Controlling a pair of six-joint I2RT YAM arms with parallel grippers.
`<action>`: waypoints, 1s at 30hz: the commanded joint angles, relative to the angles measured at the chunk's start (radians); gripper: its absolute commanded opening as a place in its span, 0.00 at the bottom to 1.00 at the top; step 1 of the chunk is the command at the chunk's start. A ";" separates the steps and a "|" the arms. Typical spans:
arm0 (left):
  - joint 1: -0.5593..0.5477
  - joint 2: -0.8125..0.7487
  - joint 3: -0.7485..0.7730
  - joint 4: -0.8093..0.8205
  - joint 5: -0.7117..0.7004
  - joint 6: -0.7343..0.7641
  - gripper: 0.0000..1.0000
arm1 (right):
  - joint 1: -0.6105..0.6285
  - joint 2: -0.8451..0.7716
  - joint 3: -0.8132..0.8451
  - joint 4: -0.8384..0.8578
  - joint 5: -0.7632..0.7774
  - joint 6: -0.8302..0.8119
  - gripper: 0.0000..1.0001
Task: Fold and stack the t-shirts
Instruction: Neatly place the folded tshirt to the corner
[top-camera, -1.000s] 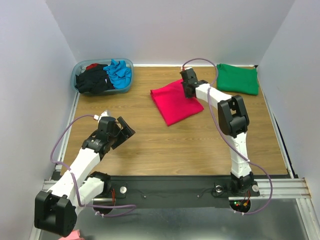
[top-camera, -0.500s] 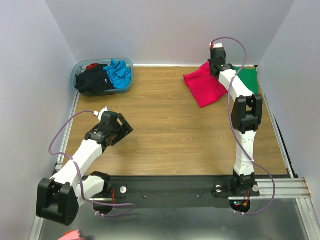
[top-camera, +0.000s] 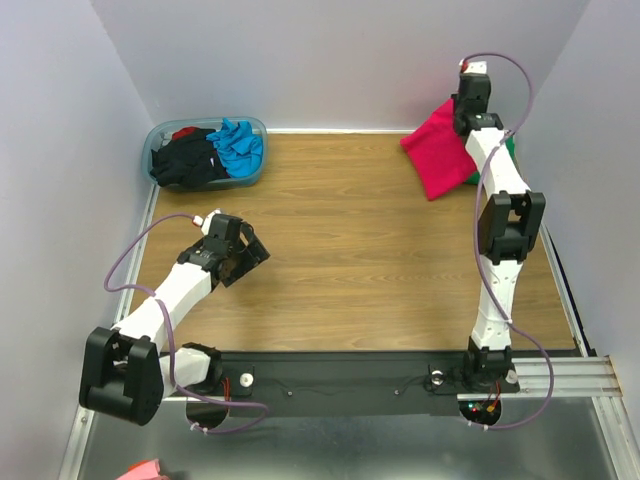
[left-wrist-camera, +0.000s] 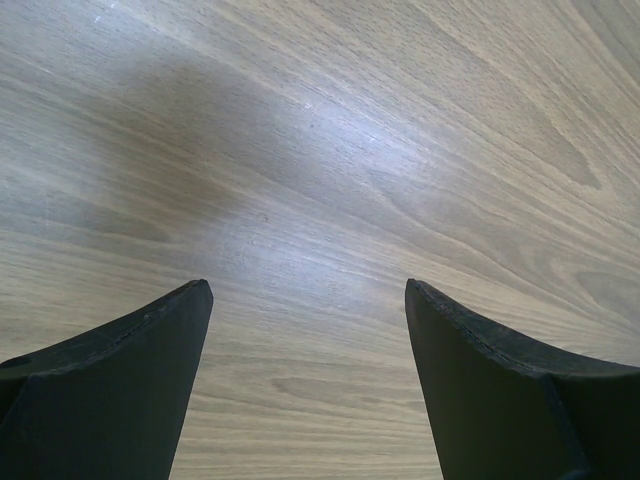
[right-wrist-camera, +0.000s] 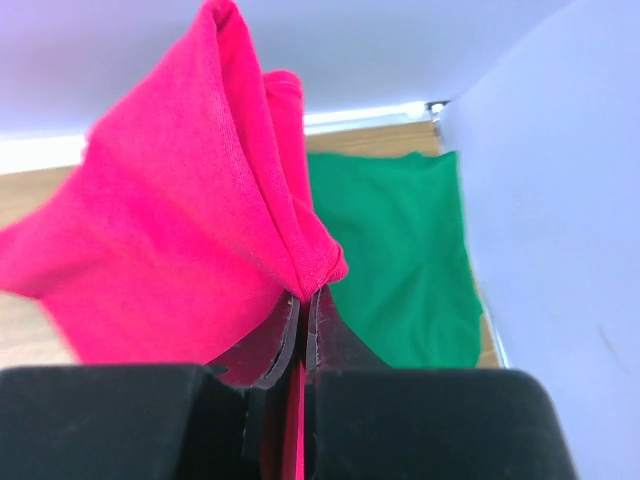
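From above, the right arm reaches out to the far right corner of the table (top-camera: 380, 260). The right claw (top-camera: 463, 122) is pinched shut on an edge of the red shirt (top-camera: 437, 152). The shirt hangs from it in a folded bundle, off the wood, over that corner. Only a sliver of the green shirt (top-camera: 508, 148) shows past the arm, against the right edge. In the far left corner stands a plastic tub (top-camera: 158, 135). It holds the black shirt (top-camera: 185, 162) and the blue shirt (top-camera: 238, 146), crumpled side by side. The left claw (top-camera: 247, 256) sits low over bare wood near the left edge, with its jaws spread apart.

The left wrist camera shows the left claw (left-wrist-camera: 308, 290) gaping wide. There is nothing between its two fingers, only the wood grain of the table (left-wrist-camera: 330, 140) below.

The right wrist camera shows the right claw (right-wrist-camera: 301, 303) squeezed tight on a doubled fold of the red shirt (right-wrist-camera: 170, 240), and the cloth bunches upward from the grip. Beyond it the green shirt (right-wrist-camera: 400, 250) lies flat in the far right corner, up against the right wall (right-wrist-camera: 560, 200).
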 joint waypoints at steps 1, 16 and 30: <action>-0.002 0.002 0.045 0.014 -0.022 0.016 0.90 | -0.041 0.012 0.106 0.054 -0.019 0.055 0.00; 0.000 0.021 0.042 0.017 -0.030 0.008 0.90 | -0.242 0.081 0.142 0.054 -0.104 0.296 0.00; -0.002 0.021 0.028 0.008 -0.028 -0.009 0.90 | -0.379 0.220 0.125 0.054 -0.155 0.405 0.41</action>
